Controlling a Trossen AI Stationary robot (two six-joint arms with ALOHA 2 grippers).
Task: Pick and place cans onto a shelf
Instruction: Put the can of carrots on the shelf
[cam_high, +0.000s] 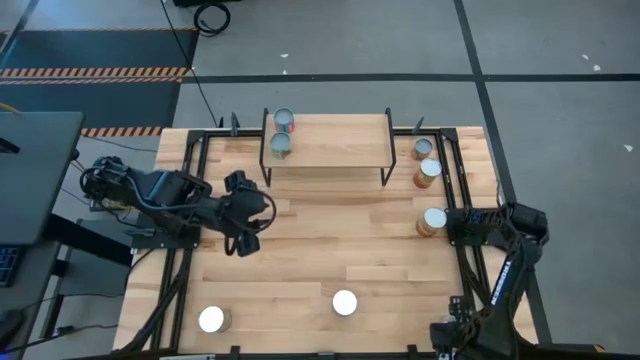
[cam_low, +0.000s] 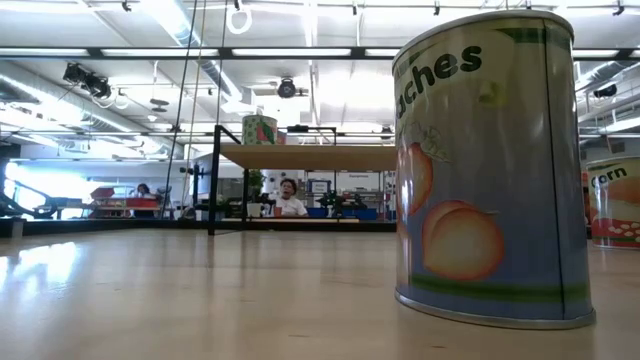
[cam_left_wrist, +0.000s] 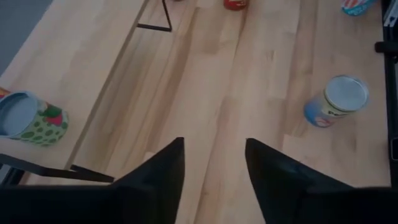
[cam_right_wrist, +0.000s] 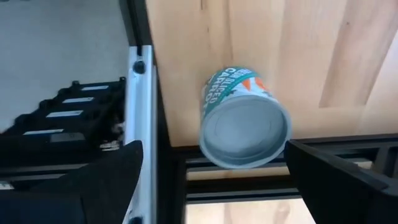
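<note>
High view: shelf (cam_high: 330, 140) holds 2 cans (cam_high: 282, 134); left gripper (cam_high: 245, 215) hovers mid-table, jaws apart; right gripper (cam_high: 463, 336) straddles a carrot can (cam_right_wrist: 245, 126), jaws apart.

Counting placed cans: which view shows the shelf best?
The high view: straight down on the shelf, two cans at its left end. Low view: edge-on. Left wrist: only part. Right wrist: none.

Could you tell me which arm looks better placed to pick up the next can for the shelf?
Probably the right: its open gripper is over a silver-lidded teal-labelled can, while the left gripper, also open, hangs above bare wooden tabletop.
</note>
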